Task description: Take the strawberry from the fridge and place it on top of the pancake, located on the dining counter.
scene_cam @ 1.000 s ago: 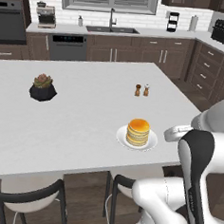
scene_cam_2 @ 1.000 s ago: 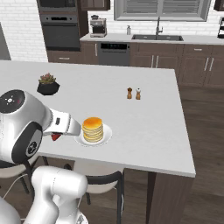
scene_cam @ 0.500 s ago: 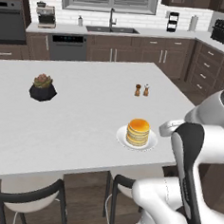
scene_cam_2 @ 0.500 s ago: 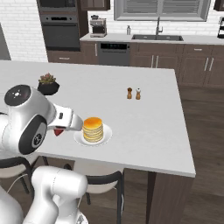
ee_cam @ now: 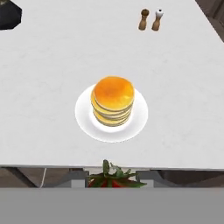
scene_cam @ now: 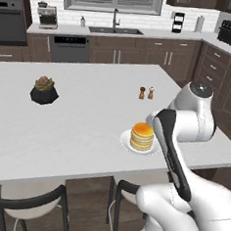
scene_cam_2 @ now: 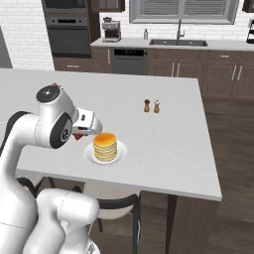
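Now the strawberry [ee_cam: 113,178] is held pinched in the gripper [ee_cam: 113,183] at the dining counter [scene_cam: 77,129] edge, short of the pancake [ee_cam: 113,100], and should be centred above the stack before release.

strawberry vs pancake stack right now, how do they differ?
The strawberry is red with green leaves; the pancake stack is golden-tan with an orange top. The strawberry is far smaller than the pancake stack. The strawberry sits clamped in the gripper, up off the dining counter; the pancake rests on a white plate on that counter. Shared: both are rounded foods.
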You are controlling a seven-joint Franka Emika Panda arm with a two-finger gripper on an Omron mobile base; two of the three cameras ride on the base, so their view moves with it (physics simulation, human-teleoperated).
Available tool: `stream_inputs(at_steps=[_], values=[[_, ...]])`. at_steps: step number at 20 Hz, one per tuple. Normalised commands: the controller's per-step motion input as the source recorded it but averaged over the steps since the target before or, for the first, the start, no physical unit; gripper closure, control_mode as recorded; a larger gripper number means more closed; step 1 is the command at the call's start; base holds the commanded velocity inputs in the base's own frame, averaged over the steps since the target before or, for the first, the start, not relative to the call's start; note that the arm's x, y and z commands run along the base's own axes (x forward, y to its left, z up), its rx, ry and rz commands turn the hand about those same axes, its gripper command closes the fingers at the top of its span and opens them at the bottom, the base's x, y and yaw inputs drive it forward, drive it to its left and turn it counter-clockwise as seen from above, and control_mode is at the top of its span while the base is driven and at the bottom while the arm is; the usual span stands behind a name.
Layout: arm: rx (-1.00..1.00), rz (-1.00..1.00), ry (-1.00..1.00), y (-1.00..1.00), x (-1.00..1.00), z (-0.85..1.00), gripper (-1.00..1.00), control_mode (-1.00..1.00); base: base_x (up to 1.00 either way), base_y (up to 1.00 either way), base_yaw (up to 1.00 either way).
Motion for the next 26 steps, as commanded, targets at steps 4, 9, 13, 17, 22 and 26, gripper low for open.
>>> stream_inputs(at_steps=[4, 9, 13, 17, 22, 26], values=[[0.00, 0.00, 0.04, 0.00, 0.92, -0.34, 1.00, -1.00, 0.00, 0.00, 0.00], [0.00, 0.00, 0.04, 0.00, 0.86, -0.35, 1.00, -1.00, 0.00, 0.00, 0.00], [0.00, 0.00, 0.04, 0.00, 0.59, -0.29, 1.00, -1.00, 0.00, 0.00, 0.00], [0.00, 0.00, 0.08, 0.00, 0.27, -0.29, 1.00, -1.00, 0.00, 0.00, 0.00], [0.00, 0.00, 0.02, 0.00, 0.29, -0.24, 1.00, -1.00, 0.00, 0.00, 0.00], [0.00, 0.01, 0.02, 0.00, 0.36, -0.30, 1.00, -1.00, 0.00, 0.00, 0.00]])
